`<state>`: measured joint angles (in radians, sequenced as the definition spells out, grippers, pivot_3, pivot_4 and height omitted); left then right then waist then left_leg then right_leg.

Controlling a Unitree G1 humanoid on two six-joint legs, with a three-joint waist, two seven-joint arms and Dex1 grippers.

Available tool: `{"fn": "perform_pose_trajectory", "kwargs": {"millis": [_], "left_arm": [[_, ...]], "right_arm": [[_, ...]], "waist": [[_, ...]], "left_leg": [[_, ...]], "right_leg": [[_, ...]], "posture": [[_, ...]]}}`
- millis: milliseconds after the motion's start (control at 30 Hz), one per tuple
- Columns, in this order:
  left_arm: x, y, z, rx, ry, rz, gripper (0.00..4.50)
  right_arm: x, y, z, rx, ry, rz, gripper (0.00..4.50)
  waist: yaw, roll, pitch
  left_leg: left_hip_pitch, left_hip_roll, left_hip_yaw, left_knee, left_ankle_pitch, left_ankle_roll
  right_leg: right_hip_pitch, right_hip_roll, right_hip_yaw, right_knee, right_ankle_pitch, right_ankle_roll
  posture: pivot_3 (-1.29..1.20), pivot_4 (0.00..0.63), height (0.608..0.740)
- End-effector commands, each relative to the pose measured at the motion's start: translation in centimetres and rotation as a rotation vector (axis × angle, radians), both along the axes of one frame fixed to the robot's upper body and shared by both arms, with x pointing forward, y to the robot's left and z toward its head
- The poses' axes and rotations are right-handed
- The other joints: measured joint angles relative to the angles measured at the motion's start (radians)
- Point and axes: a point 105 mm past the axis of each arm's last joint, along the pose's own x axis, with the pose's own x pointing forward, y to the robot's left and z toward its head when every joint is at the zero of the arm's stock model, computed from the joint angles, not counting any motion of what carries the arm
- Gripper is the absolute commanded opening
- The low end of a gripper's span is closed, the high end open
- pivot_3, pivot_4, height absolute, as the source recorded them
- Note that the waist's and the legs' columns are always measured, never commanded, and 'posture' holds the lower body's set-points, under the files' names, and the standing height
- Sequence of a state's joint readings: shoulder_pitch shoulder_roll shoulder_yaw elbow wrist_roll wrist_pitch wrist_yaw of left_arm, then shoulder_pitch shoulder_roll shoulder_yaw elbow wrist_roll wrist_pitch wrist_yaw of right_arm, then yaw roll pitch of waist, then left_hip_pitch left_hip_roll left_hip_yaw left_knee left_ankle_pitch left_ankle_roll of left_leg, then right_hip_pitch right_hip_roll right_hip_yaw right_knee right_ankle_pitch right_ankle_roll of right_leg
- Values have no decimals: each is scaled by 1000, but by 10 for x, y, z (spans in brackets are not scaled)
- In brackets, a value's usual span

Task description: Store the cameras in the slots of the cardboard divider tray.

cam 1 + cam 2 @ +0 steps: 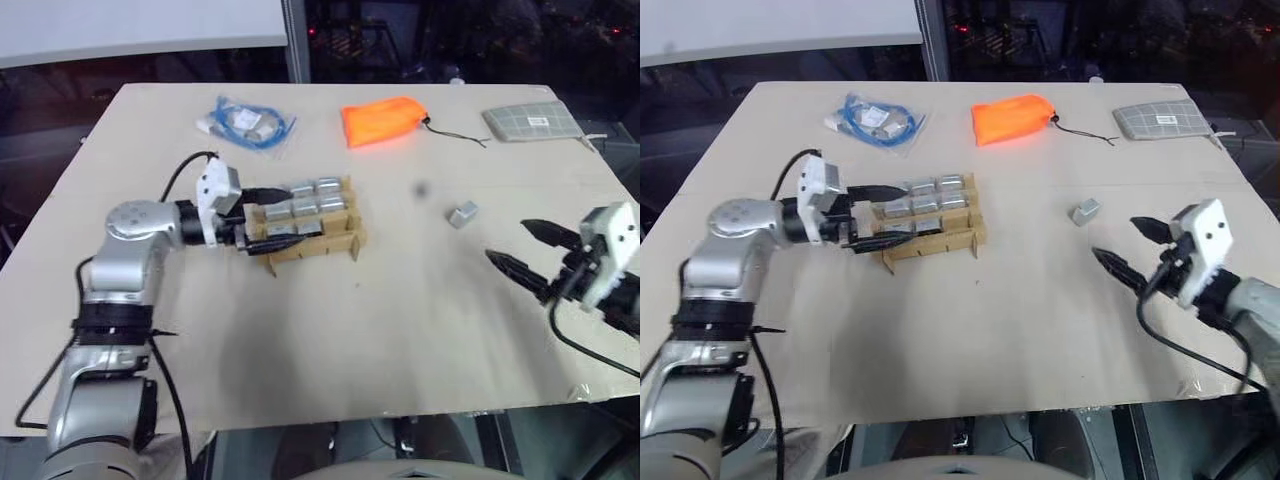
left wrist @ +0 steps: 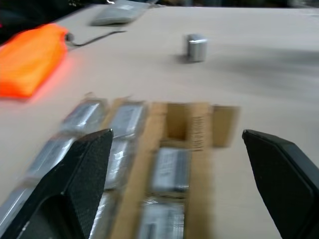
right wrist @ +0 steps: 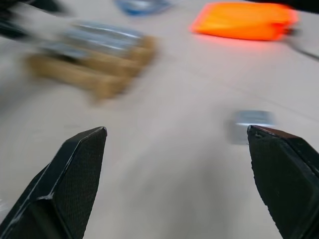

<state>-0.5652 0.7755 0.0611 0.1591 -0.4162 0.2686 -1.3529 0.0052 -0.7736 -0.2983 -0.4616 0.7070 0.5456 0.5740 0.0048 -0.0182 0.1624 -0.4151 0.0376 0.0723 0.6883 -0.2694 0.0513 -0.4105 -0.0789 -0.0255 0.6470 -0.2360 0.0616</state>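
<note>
Two black-fingered grippers, both spread and empty. Left gripper (image 1: 268, 221) sits over the left end of the low brown cardboard divider tray (image 1: 345, 241), fingers straddling its slots, likely just after a drop-off. Right gripper (image 1: 525, 247) hovers near-right of the one loose silver-grey boxy camera (image 1: 462, 214), probably lining up to grab it. I count about eight cameras slotted (image 1: 316, 197); some slots hidden.

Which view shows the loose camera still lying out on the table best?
The left wrist view: the loose camera stands sharp and unobstructed beyond the cardboard divider tray. Both eye views show it small, between tray and right gripper. The right wrist view shows it blurred.
</note>
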Motion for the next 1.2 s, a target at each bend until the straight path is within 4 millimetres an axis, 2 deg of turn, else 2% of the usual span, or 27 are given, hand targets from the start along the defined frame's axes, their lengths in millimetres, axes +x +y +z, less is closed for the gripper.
{"fn": "perform_pose_trajectory", "kwargs": {"millis": [33, 167, 267, 333, 400, 533, 633, 833, 1000, 1200], "left_arm": [[-28, 3, 19, 83, 17, -78, 4301], [-40, 9, 30, 146, 15, -66, 4301], [-48, 12, 32, 184, 15, -64, 4301], [-54, 12, 32, 206, 17, -67, 4301], [-57, 13, 32, 224, 15, -61, 4301], [-64, 16, 30, 248, 32, -57, 4301], [-67, 20, 27, 257, 36, -33, 4301], [-74, 22, 22, 252, 42, -13, 4301], [-81, 25, 19, 244, 51, 6, 4301], [-86, 27, 17, 239, 56, 27, 4301]], "right_arm": [[31, -1, -11, -32, -42, -38, 4500], [61, -5, -26, -47, -34, -55, 4500], [72, -5, -26, -116, -64, -4, 4500], [72, -11, -36, -393, -79, 117, 4500], [78, -25, -42, -628, -83, 189, 4500], [98, -32, -32, -826, -132, 283, 4500], [112, -26, -28, -995, -172, 377, 4500], [134, -5, -20, -1170, -238, 462, 4500], [144, 7, -10, -1230, -286, 468, 4500], [146, 25, -9, -1263, -318, 542, 4500]], "waist": [[-3, 0, 0], [-2, 2, 1], [-3, 2, 1], [-4, 4, 3], [-4, 6, 4], [-22, 8, 5], [-33, 8, 6], [-44, 8, 7], [-43, 9, 7], [-46, 9, 7]], "left_leg": [[0, 0, 0, 0, 0, 0], [0, 0, 0, 0, 0, 0], [-1, 0, 1, -1, 0, 0], [-1, 0, 1, -1, 0, -1], [-1, 0, 2, -1, 0, 0], [0, 0, 3, -1, 0, -1], [0, 1, 4, -3, 0, -1], [0, 1, 7, -3, 0, -1], [0, 1, 6, -3, 1, -1], [0, 1, 7, -3, 1, -1]], "right_leg": [[0, 0, 0, 0, 0, 0], [0, 0, 0, 0, 0, 0], [-1, 0, 0, 0, 0, 0], [-2, 0, 0, 0, 0, 0], [-2, -1, 1, -1, 0, 0], [-3, 0, 2, -1, 0, 0], [-3, 1, 4, -1, 0, 0], [-4, 0, 5, -1, 0, 0], [-5, 0, 5, 0, 0, 0], [-4, 0, 5, 0, 0, 0]], "posture": [[0, 150, 740], [0, 150, 740], [0, 150, 740], [0, 150, 740], [0, 150, 740], [0, 150, 740], [0, 150, 740], [0, 150, 740], [0, 150, 740], [0, 150, 740]]}}
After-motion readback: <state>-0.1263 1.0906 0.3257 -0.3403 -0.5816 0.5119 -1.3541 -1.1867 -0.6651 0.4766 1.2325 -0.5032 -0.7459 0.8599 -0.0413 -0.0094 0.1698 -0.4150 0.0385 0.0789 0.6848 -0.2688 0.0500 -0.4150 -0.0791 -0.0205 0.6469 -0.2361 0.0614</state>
